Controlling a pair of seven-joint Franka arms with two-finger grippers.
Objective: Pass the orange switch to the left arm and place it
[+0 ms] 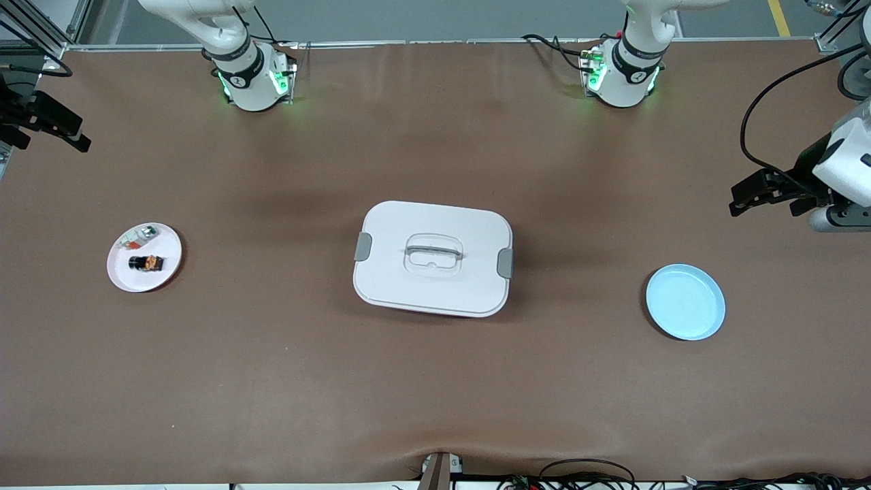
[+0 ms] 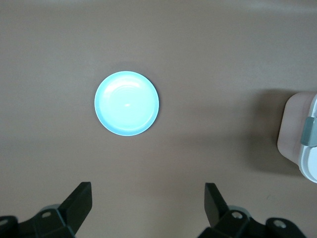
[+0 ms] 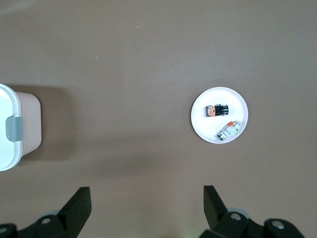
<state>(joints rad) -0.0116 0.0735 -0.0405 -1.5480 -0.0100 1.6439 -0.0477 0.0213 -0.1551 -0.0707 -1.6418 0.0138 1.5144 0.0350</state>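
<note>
The orange switch (image 1: 145, 263) lies on a white plate (image 1: 167, 273) toward the right arm's end of the table; it also shows in the right wrist view (image 3: 217, 109). The white lidded box (image 1: 395, 272) stands mid-table, and its edge shows in both wrist views (image 2: 309, 163) (image 3: 6, 144). My right gripper (image 1: 76, 137) (image 3: 146, 206) is open and empty, high over the table's edge at the right arm's end, apart from the white plate. My left gripper (image 1: 742, 197) (image 2: 147, 203) is open and empty, high over the table at the left arm's end.
A whitish part with red and green bits (image 1: 141, 237) (image 3: 229, 130) lies on the same white plate (image 3: 204, 124), beside the switch. An empty light-blue plate (image 1: 685, 301) (image 2: 127, 103) sits toward the left arm's end. Cables lie along the table's near edge.
</note>
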